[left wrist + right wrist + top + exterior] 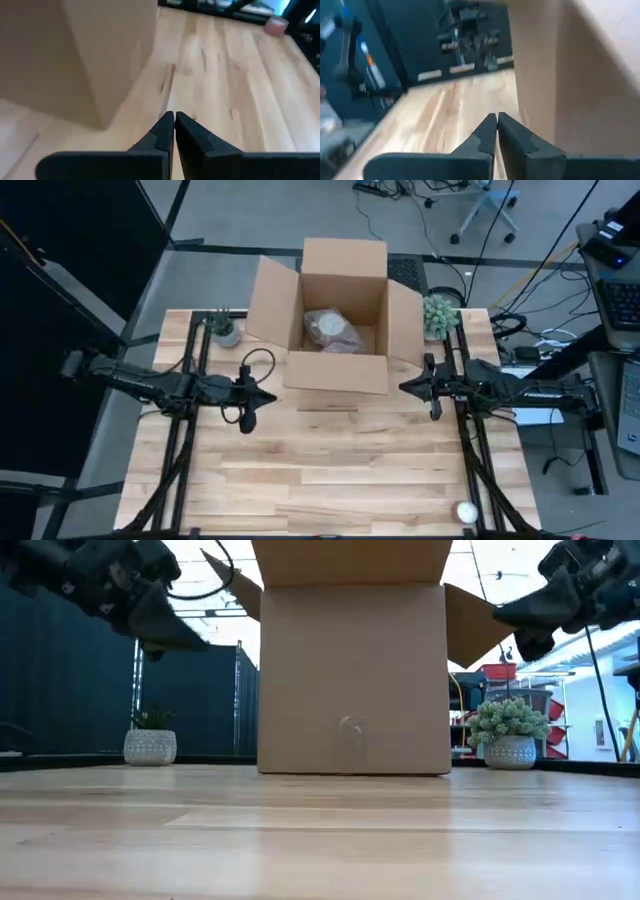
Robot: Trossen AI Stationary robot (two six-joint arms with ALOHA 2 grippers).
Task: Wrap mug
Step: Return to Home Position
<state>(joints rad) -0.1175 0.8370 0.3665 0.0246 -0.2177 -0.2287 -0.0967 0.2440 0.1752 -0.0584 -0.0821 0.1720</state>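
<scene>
Box (335,373), one, between left gripper (272,398) and right gripper (403,388), both closed.

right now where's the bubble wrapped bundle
In the high view, the bubble-wrapped bundle lies inside the open cardboard box at the table's far middle.

We're seeing the left pincer (174,118) with its tips pressed together over the light wooden desk (235,75), cardboard box (95,55) just beside it, and a blurry pink thing (275,24) way off at the desk's far edge
</scene>
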